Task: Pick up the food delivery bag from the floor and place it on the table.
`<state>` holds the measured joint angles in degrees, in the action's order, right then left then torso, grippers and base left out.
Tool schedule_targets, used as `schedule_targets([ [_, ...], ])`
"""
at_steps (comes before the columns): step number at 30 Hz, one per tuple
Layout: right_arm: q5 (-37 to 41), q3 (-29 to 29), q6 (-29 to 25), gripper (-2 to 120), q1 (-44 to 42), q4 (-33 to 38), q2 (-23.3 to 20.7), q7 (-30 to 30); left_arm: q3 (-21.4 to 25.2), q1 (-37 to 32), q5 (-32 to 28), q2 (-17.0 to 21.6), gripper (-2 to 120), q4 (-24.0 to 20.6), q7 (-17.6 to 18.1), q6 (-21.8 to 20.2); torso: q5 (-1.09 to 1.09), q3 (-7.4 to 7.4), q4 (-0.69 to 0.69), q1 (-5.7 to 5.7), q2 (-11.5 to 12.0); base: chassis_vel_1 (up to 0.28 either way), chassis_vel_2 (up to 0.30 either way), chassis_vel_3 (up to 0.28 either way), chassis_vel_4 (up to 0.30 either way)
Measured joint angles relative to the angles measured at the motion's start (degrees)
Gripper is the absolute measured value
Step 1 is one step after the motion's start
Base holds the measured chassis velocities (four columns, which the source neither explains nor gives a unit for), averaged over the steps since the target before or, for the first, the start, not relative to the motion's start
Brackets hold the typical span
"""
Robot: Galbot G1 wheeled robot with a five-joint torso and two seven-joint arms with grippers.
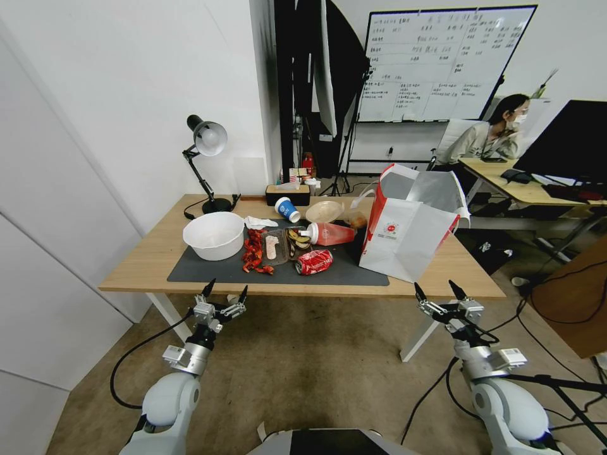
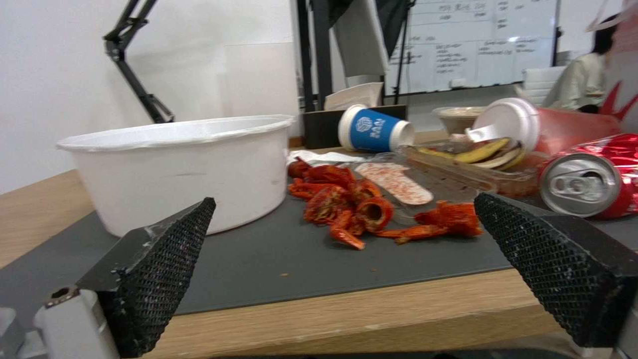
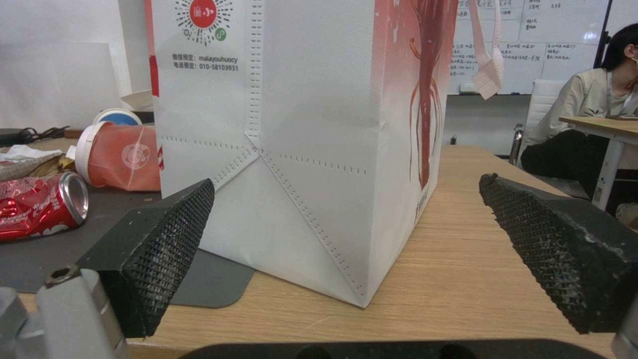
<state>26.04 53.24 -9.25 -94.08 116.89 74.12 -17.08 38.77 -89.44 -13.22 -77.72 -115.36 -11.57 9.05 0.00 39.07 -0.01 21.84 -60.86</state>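
bag: food delivery bag (image 1: 411, 230) stands upright on the table (image 1: 145, 256), centre-right of head frame, one corner on the grey mat (image 1: 208, 272); not on the floor (image 1: 303, 373).
task: placing looks done to me.
handling: thin non-woven walls, foil-lined, probably light and floppy; sides would buckle if squeezed. Best hold is the white strap handles (image 3: 488, 60) or the top rim.
my right claw: right gripper (image 1: 441, 294) spread wide, empty, touching nothing, just off the table edge, lower right of frame, facing the bag.
my left claw: left gripper (image 1: 224, 292) also spread, empty, lower left, before the edge near the white bowl (image 1: 214, 235).
clutter: crushed can (image 1: 314, 261) beside bag.
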Motion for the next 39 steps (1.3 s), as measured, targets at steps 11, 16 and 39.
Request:
schedule_targets([
  [11,0.6,0.4,-1.4,100,0.6,-0.7,0.0,-0.6,0.6,-0.4,0.8,0.3,100,-0.9,3.2,-1.9,0.0,0.0,0.01,0.0,0.0,0.0,0.0,0.0,0.0],
  [16,0.6,0.4,-1.6,100,0.6,-0.9,0.0,-0.7,0.6,-0.7,2.1,0.2,100,-0.9,3.2,-1.9,-0.01,0.0,0.01,0.0,0.0,0.0,0.0,0.0,0.0],
  [39,0.5,0.5,-1.6,100,0.5,-0.9,-0.1,-0.7,0.7,-0.7,2.2,0.2,100,-0.8,3.1,-1.9,0.0,0.0,0.0,0.0,0.0,0.0,0.0,0.0,0.0],
])
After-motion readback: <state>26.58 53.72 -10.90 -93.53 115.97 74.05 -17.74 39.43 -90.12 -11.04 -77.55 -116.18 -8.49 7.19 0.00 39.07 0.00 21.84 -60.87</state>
